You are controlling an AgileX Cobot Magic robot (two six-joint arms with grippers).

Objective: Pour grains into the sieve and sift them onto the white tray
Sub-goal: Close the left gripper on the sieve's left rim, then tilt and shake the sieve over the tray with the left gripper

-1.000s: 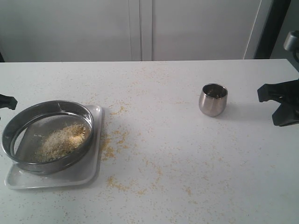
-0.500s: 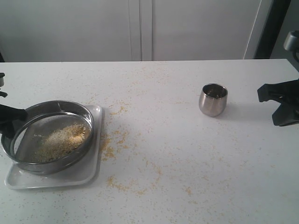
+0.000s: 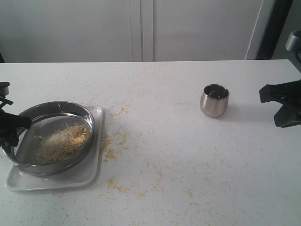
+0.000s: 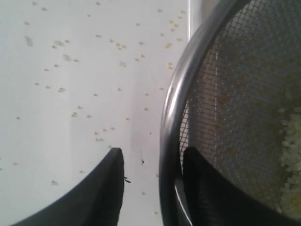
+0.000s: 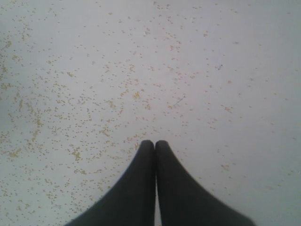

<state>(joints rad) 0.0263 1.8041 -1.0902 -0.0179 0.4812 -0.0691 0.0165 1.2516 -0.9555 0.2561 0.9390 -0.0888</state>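
The sieve (image 3: 56,165), seated on the white tray (image 3: 89,176) with the grains (image 3: 61,141) heaped on its mesh, is straddled at the rim by the left hand (image 4: 154,157), fingers spread, one outside and one inside, while the right hand (image 5: 155,142), fingers pressed together on nothing, is held well apart.

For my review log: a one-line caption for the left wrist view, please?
Left gripper, open, straddles the sieve rim; grains lie on its mesh.

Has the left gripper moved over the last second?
Yes. The left gripper has come in from the exterior view's left edge to the rim of the sieve, jaws straddling it.
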